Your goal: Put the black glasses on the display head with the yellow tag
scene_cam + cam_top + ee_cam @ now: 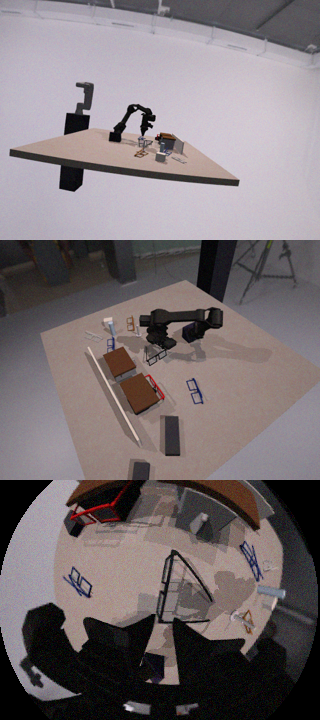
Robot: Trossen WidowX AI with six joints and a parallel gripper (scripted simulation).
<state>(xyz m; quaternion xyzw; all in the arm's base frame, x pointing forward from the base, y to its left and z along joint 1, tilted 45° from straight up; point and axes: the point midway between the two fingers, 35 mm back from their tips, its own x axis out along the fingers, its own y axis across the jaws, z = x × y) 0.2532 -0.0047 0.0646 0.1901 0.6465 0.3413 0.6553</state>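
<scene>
The black glasses [156, 355] [173, 555] stand on the table with both temples spread open. My gripper [142, 135] [164, 618] points down above them, open with a narrow gap, and holds nothing. In the wrist view its fingertips appear near the hinge corner at one end of the front; contact cannot be told. The grey head [215, 524] [126, 374] has a brown top [118, 361], a protruding nose and a small yellowish mark beside the nose. The other head [131, 502] [139, 393] is black under a brown top and bears red glasses [156, 386].
A long pale panel [112, 393] stands behind the heads. Blue glasses [197, 389], dark blocks [172, 435], orange glasses [133, 323], a thin post [138, 330], a light blue cylinder [112, 328] and a white box [107, 320] are around them.
</scene>
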